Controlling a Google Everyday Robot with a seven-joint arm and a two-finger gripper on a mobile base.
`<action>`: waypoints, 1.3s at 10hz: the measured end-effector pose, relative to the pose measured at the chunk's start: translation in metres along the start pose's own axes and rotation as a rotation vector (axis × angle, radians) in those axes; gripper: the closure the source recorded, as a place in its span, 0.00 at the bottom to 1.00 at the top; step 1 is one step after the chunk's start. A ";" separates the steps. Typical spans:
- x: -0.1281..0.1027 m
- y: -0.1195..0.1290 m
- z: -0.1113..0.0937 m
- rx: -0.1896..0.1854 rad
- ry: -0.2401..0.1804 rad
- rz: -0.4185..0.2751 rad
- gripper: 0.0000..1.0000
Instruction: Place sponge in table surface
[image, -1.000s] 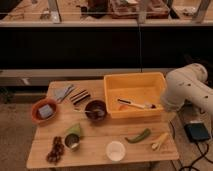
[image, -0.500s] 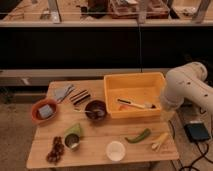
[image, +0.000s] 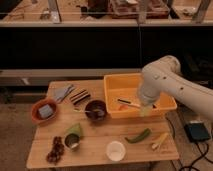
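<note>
- Sponge (image: 46, 111) lies in an orange bowl (image: 34, 116) at the table's (image: 100, 141) 9 o'clock.
- Gripper (image: 145, 109) hangs over the yellow bin's (image: 122, 80) front edge at 3 o'clock, well apart from the sponge; its grip cannot be told.

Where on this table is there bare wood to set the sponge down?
Bare wood: between dark bowl, green cup and white cup; also in front of the orange bowl. Crowded: back left and front right by the green pepper. The gripper hangs over the yellow bin.
</note>
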 end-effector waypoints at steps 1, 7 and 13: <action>-0.023 -0.004 -0.002 0.007 -0.011 -0.037 0.35; -0.030 -0.006 -0.003 0.011 -0.012 -0.049 0.35; -0.032 -0.008 -0.003 0.014 -0.021 -0.050 0.35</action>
